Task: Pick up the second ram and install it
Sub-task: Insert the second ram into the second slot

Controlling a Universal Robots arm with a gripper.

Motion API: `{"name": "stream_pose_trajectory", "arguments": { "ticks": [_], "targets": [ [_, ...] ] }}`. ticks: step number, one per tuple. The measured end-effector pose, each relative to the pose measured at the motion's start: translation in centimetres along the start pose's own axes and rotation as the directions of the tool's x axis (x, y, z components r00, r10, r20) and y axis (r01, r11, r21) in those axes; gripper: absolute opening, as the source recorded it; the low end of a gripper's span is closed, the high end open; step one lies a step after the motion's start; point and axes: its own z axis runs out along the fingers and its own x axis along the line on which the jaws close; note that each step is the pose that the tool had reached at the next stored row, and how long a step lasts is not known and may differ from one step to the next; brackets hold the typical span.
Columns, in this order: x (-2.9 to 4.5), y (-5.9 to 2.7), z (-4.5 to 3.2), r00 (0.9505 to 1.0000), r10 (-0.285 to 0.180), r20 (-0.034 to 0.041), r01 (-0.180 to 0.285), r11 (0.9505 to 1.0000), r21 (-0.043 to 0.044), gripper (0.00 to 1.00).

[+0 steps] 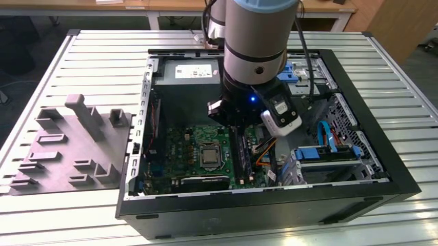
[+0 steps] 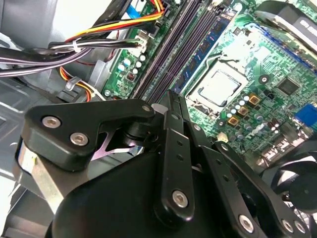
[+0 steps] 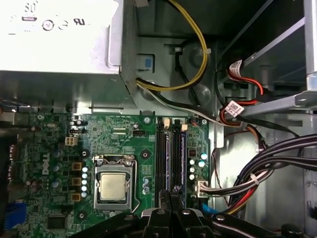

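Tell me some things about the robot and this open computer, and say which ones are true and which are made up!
1. The computer case is open, and a green motherboard shows inside. True.
2. The robot's hand is outside the case. False: it is down inside the case, above the motherboard by the long black slots.
3. A square silver chip sits on the motherboard. True.
4. Every cable in the case is blue. False: there is a yellow cable, and red and black ones too.
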Motion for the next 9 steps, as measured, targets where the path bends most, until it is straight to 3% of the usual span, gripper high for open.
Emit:
{"name": "stream_pose_trajectory", "arguments": {
  "ticks": [9],
  "targets": [
    [-0.37, -0.09, 0.98, 1.0000, 0.000, 0.0000, 0.000, 1.0000, -0.0004, 0.11]
  ]
}}
